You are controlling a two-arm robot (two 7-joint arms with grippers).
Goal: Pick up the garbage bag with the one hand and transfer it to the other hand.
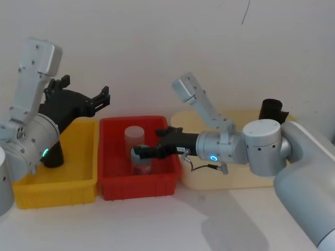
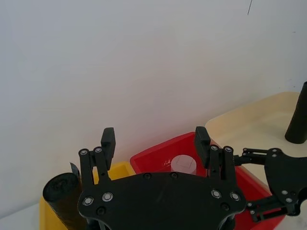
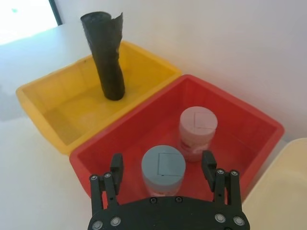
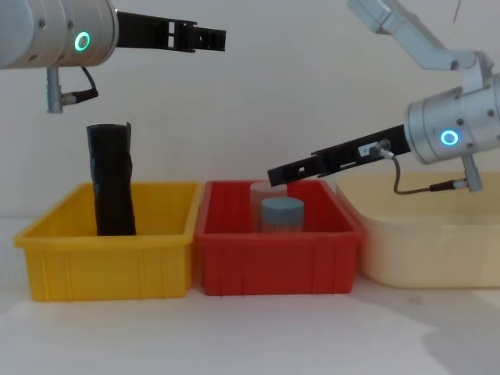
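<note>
Garbage bag point(image 4: 111, 180) stands upright in the yellow bin point(image 4: 109, 262), its top rising above the rim — untouched by either gripper.

Left gripper point(image 4: 205, 36) is raised, jaws wide and empty; the bag sits below and behind the fingertips, well apart from them. In the left wrist view the roll's top point(image 2: 61, 192) lies outside the jaws, to one side of a finger point(image 2: 107, 140), not between them.

Right gripper point(image 3: 163, 168) also stands wide and empty, low over the red bin point(image 3: 249, 143). A blue-lidded jar point(image 3: 163, 167) lies just ahead between its jaws, a pale jar point(image 3: 197, 129) beyond.

Risks, as judged:
- Left descending while offset — a finger could land on the roll's top or side and tip it over in the bin.
- Glossy, loosely rolled film may crush or slide in a light grip.
- Right jaws closing here would take the jar, not the bag.
- A handover with both arms near the red bin risks the fingers clashing.
</note>
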